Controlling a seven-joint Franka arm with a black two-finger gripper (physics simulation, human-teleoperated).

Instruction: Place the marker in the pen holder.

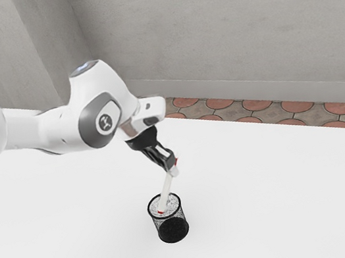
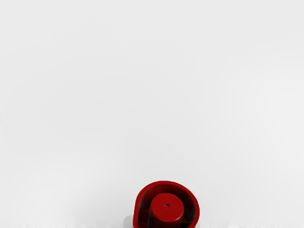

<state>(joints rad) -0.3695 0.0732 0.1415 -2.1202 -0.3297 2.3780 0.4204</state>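
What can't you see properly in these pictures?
Whether my gripper pinches the marker: too small, exterior view.
Part of its red top: cut off by the wrist view's lower edge.
My arm's base: past the exterior view's left edge.
Whether the marker's lower end touches the pen holder: too small, exterior view.

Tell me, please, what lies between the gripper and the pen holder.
The white marker, slanting down from the gripper to the mouth of the pen holder; the exterior view shows this.
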